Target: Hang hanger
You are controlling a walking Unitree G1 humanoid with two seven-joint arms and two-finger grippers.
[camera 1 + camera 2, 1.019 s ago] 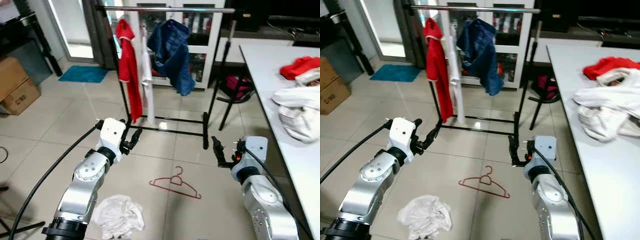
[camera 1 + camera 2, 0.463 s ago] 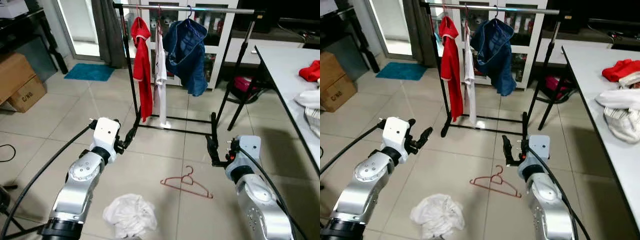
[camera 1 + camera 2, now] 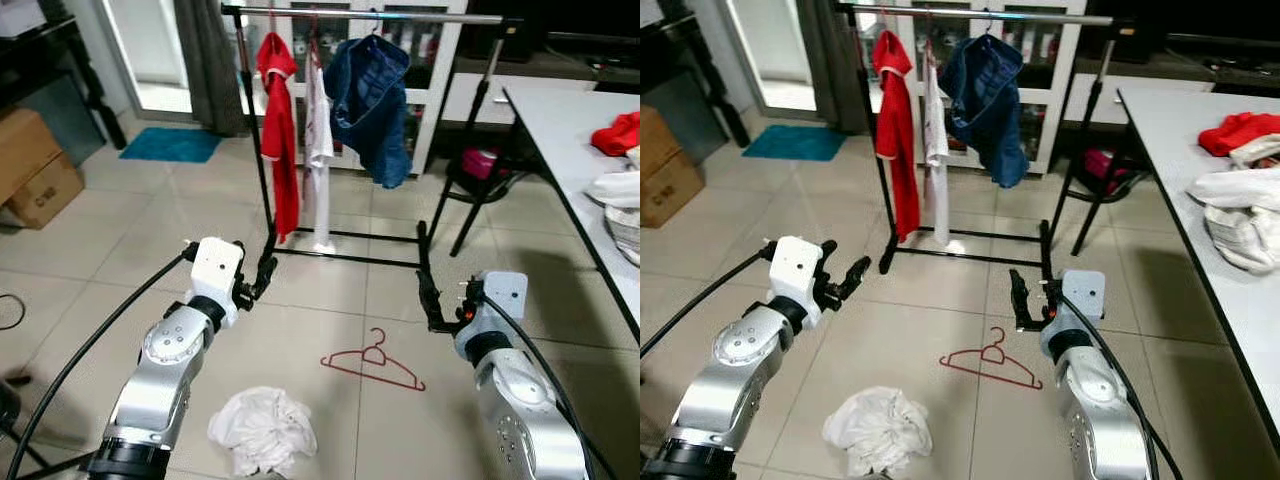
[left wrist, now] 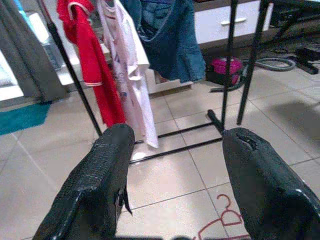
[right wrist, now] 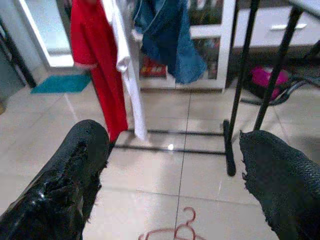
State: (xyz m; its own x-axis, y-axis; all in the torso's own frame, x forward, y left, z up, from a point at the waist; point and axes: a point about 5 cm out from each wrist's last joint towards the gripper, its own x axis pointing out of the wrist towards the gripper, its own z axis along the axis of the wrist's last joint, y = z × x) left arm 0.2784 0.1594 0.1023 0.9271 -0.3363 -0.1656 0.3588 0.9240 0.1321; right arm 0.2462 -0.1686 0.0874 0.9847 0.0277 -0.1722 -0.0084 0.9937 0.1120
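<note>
On the floor between your arms lies the red hanger (image 3: 372, 361); both the left gripper (image 3: 262, 279) and right gripper (image 3: 430, 302) are spread, holding nothing. Its thin wire could slip away on the tile.

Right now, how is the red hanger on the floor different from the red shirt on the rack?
The hanger lies flat on the floor tiles, between the two grippers; the shirt hangs upright from the rack bar farther back. The hanger is a thin bare wire outline carrying nothing; the shirt is a long solid drape of cloth. The hanger sits alone, while the shirt hangs beside a white garment. Both are red.
</note>
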